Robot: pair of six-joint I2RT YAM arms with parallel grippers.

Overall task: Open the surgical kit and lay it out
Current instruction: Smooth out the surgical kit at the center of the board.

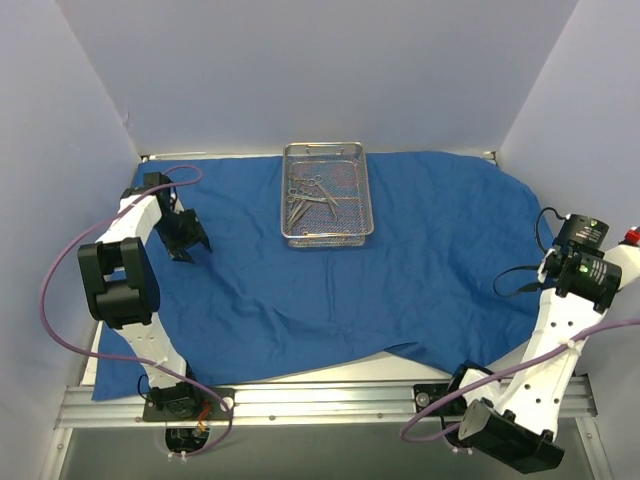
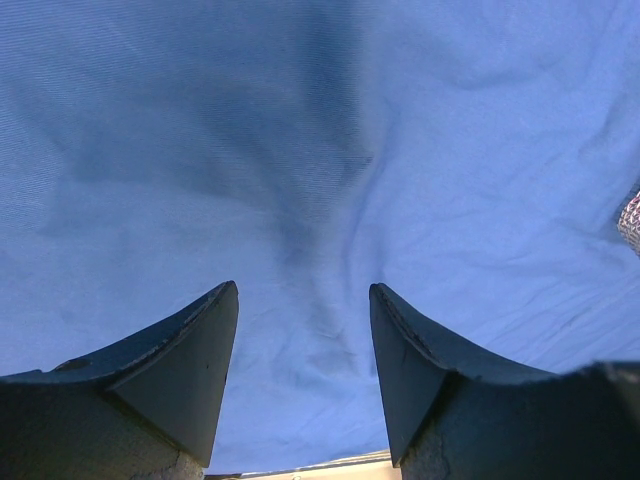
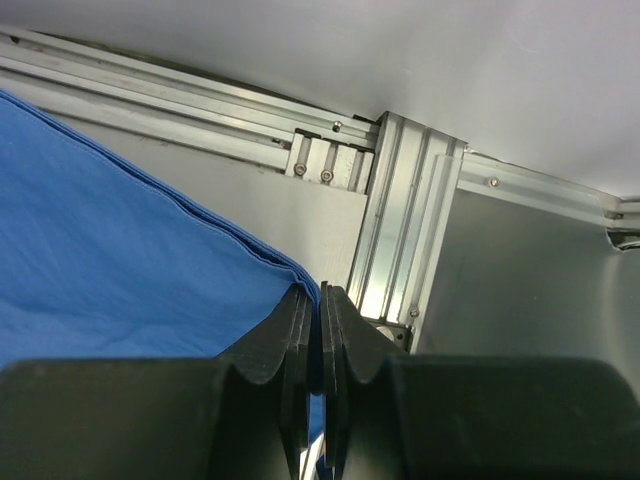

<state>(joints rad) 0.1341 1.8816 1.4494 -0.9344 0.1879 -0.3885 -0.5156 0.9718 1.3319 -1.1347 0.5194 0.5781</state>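
Jaws of the left gripper stand wide apart with nothing between them, pointing down at the royal-blue cloth wrap, which lies spread open and wrinkled across most of the surface. On the far middle of the cloth sits the shallow rectangular silver wire-mesh tray, with several thin silver scissor-handled instruments lying jumbled inside it. At the cloth's right side, the right gripper has its jaws pressed together with the cloth's folded edge pinched between them, close beside a silver aluminium frame rail.
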